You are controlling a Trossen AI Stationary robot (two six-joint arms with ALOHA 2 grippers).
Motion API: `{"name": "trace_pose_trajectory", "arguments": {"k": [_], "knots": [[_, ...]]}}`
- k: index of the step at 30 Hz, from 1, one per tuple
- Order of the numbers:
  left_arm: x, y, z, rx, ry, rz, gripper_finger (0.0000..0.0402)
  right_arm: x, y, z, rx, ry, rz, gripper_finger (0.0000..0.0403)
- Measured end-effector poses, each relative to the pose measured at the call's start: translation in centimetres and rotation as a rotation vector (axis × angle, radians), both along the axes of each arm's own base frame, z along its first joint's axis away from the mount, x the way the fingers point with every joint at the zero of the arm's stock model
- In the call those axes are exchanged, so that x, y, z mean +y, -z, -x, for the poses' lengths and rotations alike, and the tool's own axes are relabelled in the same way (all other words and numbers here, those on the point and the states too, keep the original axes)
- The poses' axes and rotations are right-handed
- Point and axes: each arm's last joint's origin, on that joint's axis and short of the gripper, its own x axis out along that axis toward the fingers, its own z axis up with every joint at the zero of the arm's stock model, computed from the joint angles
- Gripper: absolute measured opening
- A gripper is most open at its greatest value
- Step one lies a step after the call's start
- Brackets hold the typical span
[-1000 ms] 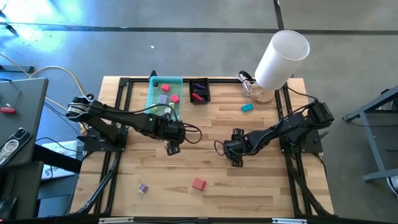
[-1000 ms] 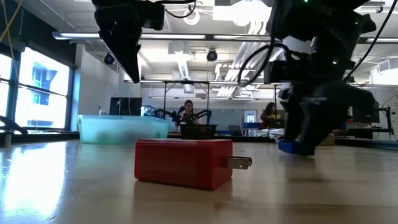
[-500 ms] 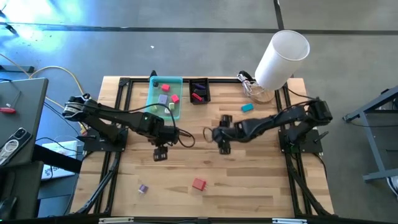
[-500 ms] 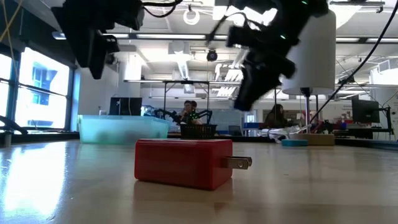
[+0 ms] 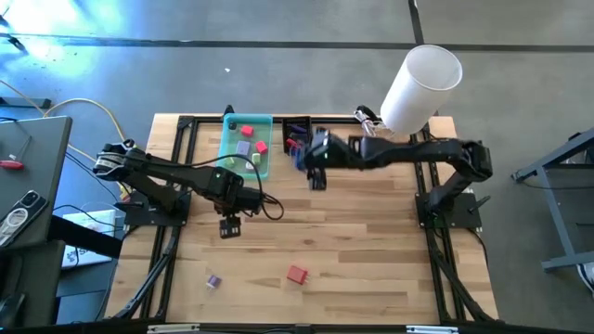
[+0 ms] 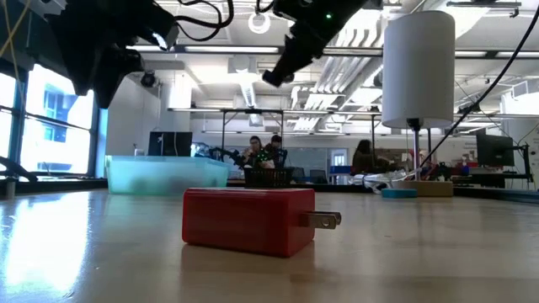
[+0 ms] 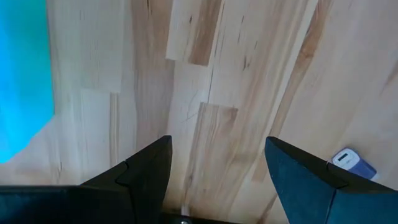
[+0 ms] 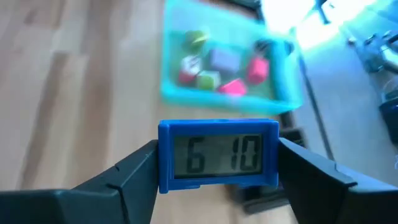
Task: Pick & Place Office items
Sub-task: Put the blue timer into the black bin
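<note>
My right gripper [image 5: 316, 173] hangs high over the table's far part, beside the black basket [image 5: 298, 135] and the teal tray [image 5: 247, 141], shut on a blue digital clock [image 8: 217, 154] showing "6 10". Pink, red, green and purple pieces lie in the tray [image 8: 224, 62]. My left gripper [image 5: 229, 225] is open above bare wood left of centre, touching nothing. A red plug block [image 5: 296, 274] lies flat on the table's near part, large in the low view [image 6: 248, 220]. A small purple piece [image 5: 213, 280] lies left of it and shows in the left wrist view [image 7: 351, 163]. My right gripper pinches the blue clock between its two fingers, one on each short end of the frame [image 8: 163, 155]. The display faces the wrist camera. The clock is lifted clear of the table, level between the fingers [image 8: 134, 177].
A large white cylinder [image 5: 422, 85] leans over the far right corner, with a wooden lamp base and a bundled cord at its foot. The black basket holds a red piece. Open wood lies between the arms and along the near edge. People sit in the room beyond.
My right gripper has risen from the table right of centre with the blue clock, and swung toward the far edge and left, ending beside the black basket. My left gripper has drifted toward the table's left edge, staying raised.
</note>
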Motion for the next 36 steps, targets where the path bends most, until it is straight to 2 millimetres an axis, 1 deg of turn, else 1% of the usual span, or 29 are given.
{"name": "trace_pose_trajectory", "arguments": {"k": [3,7,11,14,18,21,24,30,36], "knots": [[0.0,0.0,0.0,0.003,0.0,-0.001,0.0249,-2.2,-0.9,-0.6,-0.047,0.006,0.003,0.0276],[0.0,0.0,0.1,0.009,0.009,-0.006,0.0249,-5.4,-1.0,-2.1,-0.076,0.075,0.016,0.0274],[0.1,0.0,0.1,0.006,0.01,-0.016,0.0249,-8.5,0.6,-3.6,-0.044,0.126,0.0,0.0274],[0.1,0.0,0.1,0.004,0.009,-0.023,0.0249,-10.7,2.4,-4.6,-0.023,0.135,-0.061,0.0275],[0.1,0.0,0.1,0.002,0.009,-0.031,0.0249,-13.4,5.2,-5.3,0.014,0.162,-0.133,0.0274],[0.1,0.0,0.1,0.003,0.009,-0.031,0.0249,-15.0,7.0,-5.2,0.048,0.212,-0.164,0.0275],[0.1,0.0,0.1,0.003,0.009,-0.031,0.0249,-16.2,7.9,-4.6,0.069,0.28,-0.213,0.0277],[0.1,0.0,0.1,0.0,0.009,-0.035,0.0249,-18.4,8.3,-3.5,0.008,0.362,-0.348,0.0278],[0.1,0.0,0.0,-0.011,0.008,-0.033,0.0249,-19.4,8.3,-3.0,-0.033,0.43,-0.428,0.0279]]}}
